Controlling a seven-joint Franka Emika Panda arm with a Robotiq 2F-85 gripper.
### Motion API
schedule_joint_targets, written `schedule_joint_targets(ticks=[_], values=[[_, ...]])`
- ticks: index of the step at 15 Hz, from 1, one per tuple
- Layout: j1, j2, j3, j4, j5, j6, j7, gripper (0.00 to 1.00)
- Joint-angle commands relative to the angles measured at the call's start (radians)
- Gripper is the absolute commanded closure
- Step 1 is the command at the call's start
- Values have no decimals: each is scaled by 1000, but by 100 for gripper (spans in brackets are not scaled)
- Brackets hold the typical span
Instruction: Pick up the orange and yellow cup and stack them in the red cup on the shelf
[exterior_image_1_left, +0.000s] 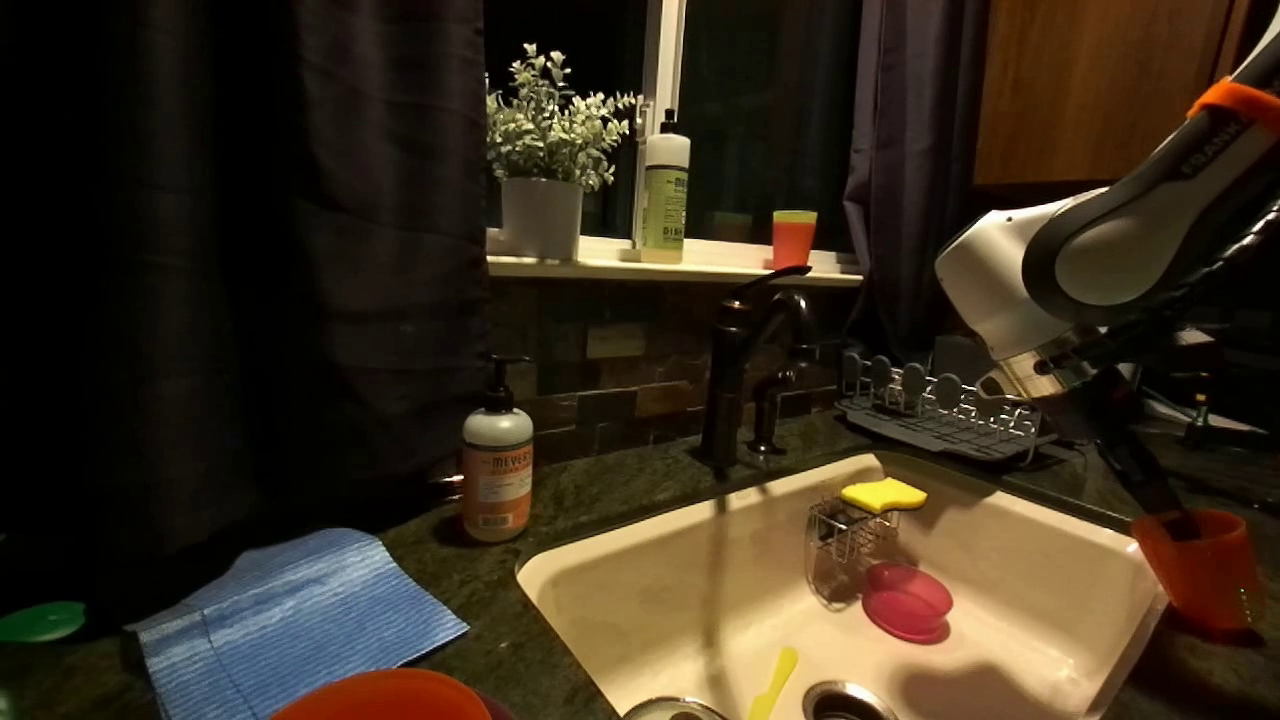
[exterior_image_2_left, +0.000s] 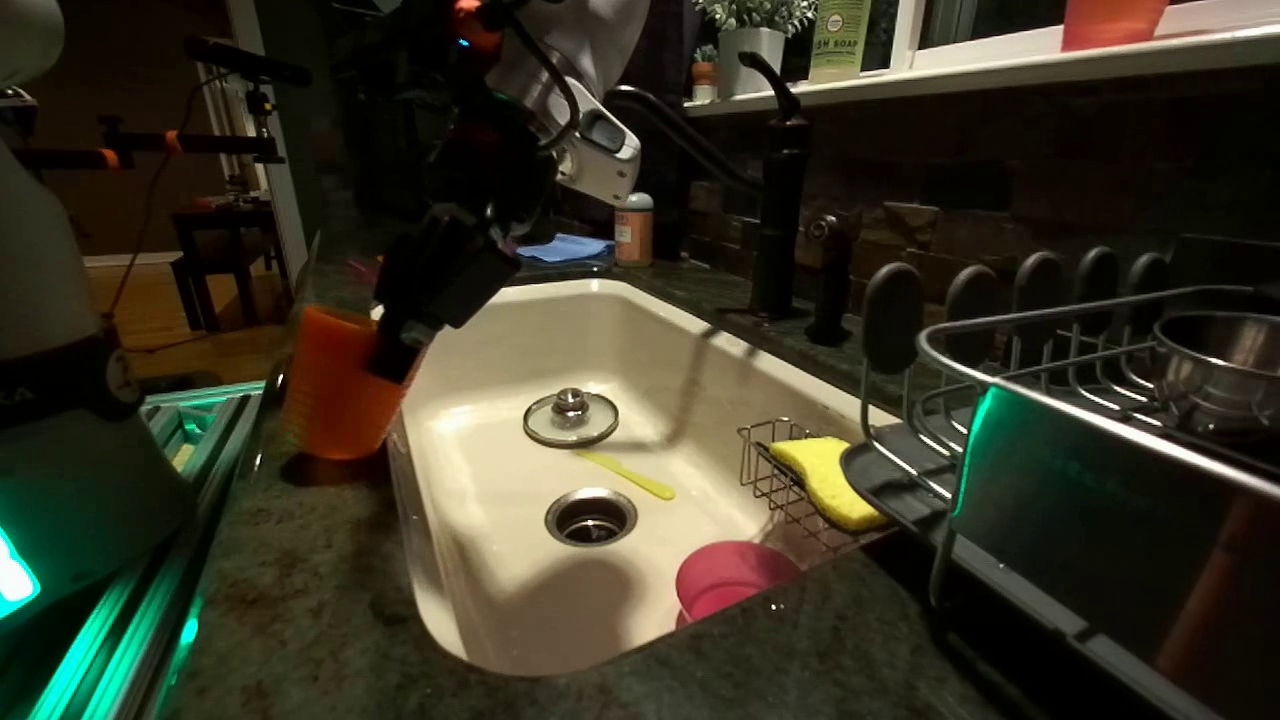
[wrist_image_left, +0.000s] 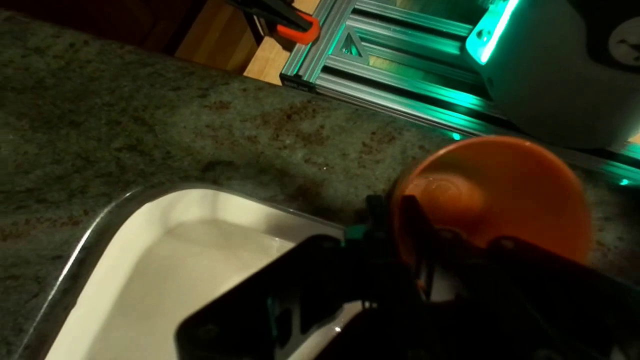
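On the stone counter (exterior_image_2_left: 310, 590) just beside the sink (exterior_image_1_left: 640, 570), an orange-labelled pump bottle (exterior_image_1_left: 497, 480) reads MEYER'S, its finer lines too blurred to follow, with a barcode (exterior_image_1_left: 495, 521) low on the label. On the window sill (exterior_image_1_left: 600, 269) above the sink, the lettering of a green-labelled bottle (exterior_image_1_left: 666, 200) is too blurred to read. FRANK is legible on the Panda arm (exterior_image_1_left: 1140, 240) and KA on its base (exterior_image_2_left: 80, 470), a strip of counter lying between that base and the sink. The arm slopes down to the sink's edge, wrist bent, so the Robotiq gripper (wrist_image_left: 393, 205) hangs aslant, pointing down. In the wrist view it is clamped on the wall of the orange cup (wrist_image_left: 530, 200), one finger inside and one outside. This cup leans over the counter just beside the sink's rim; I cannot tell whether its bottom touches the stone. The red cup (exterior_image_1_left: 793, 247) stands upright on the sill above the sink, yellow at its top; whether that is a second cup nested inside I cannot tell. Within the sink lie a magenta bowl (exterior_image_1_left: 905, 600), a glass lid (exterior_image_2_left: 570, 425) and a yellow knife (exterior_image_2_left: 640, 478)
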Motion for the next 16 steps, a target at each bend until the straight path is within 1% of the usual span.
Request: schedule_joint_targets(ticks=[1,2,3,4,6,7,8,9,11,13,16], values=[[-4,-79,10,6,-39,-12,38,98],[-6,-176,9,-74,-52,0,52,100],[-9,-206,11,-68,-61,-11,65,99],[-8,-198,19,1,-63,-50,74,99],[-14,-285,23,3,-84,-72,93,99],[-18,-383,20,-82,-96,-45,121,99],[-21,-427,20,-82,-98,-53,131,99],[-24,-424,23,-1,-84,-94,129,99],[-37,-487,11,-1,-87,-84,140,99],[-49,-519,-2,-16,-77,-32,171,99],[-60,-483,-1,31,-46,29,240,99]])
